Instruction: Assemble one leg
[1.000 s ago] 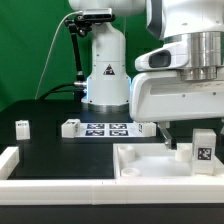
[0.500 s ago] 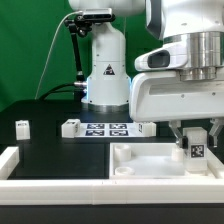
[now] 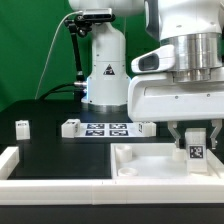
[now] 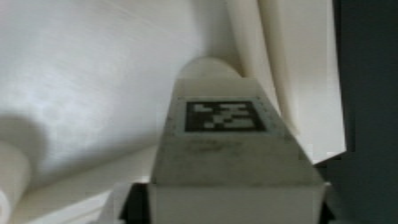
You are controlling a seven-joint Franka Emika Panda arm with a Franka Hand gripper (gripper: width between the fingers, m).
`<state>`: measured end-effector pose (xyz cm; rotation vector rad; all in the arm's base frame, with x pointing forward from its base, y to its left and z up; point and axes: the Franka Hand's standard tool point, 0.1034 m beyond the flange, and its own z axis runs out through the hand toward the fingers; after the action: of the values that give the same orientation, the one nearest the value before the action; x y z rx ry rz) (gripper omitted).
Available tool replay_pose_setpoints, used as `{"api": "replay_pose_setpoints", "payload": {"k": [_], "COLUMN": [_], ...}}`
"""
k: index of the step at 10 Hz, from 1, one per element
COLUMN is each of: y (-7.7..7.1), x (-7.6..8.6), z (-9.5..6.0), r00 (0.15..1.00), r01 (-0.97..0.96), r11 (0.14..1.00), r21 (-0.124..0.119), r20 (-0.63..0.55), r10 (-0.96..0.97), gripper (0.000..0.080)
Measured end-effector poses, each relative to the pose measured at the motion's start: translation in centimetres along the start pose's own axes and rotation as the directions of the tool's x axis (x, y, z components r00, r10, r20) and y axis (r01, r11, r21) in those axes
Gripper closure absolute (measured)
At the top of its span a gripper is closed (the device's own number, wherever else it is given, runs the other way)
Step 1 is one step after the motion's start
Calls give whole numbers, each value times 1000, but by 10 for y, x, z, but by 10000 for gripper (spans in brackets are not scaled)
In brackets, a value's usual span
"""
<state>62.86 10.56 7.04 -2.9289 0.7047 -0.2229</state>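
My gripper [image 3: 196,141] is shut on the leg [image 3: 197,153], a small white upright block with a square marker tag on its face. The leg stands at the exterior view's right end of the large white panel [image 3: 145,160], a flat tray with raised rims. In the wrist view the leg [image 4: 222,135] fills the space between my dark fingers [image 4: 139,205], and the panel [image 4: 89,80] lies beneath and beside it. Whether the leg's base touches the panel is hidden.
The marker board [image 3: 108,128] lies behind the panel. Small white blocks stand beside it [image 3: 70,127] [image 3: 145,128], and another stands at the far left [image 3: 22,127]. A white raised rim [image 3: 12,162] borders the front left. The robot base [image 3: 105,70] stands at the back.
The gripper closed around the leg. The leg shifted slightly left.
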Motion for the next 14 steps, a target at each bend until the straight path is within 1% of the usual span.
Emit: {"api": "replay_pose_setpoints", "payload": {"k": [1,2,3,4,6,7,8,9,10,11,12,13,14], "y": [1,1,3,4,6,6,5,4,4,3,3,4,4], "x": [0,-1,-1,-2,-5,-8,-10,-12,-12,-13,-13,-14,-14], "z": [0,1,2,2,2,2,2,2,2,2,3,3,3], "r00": [995,960,903,846,665,480,415,310,259,173,174,201,261], "r01": [-102,-281,-428,-533,-747,-877,-910,-951,-966,-985,-985,-980,-965], "r11": [995,959,903,846,665,480,415,310,259,173,175,201,261], "r21": [8,19,22,22,23,15,6,4,1,-2,-3,-3,-1], "r20": [-8,-7,-7,-9,-4,9,13,24,29,36,36,35,35], "r10": [102,281,429,534,747,877,910,950,965,984,984,979,965], "gripper": [509,509,509,509,508,508,508,508,508,508,508,278,180]}}
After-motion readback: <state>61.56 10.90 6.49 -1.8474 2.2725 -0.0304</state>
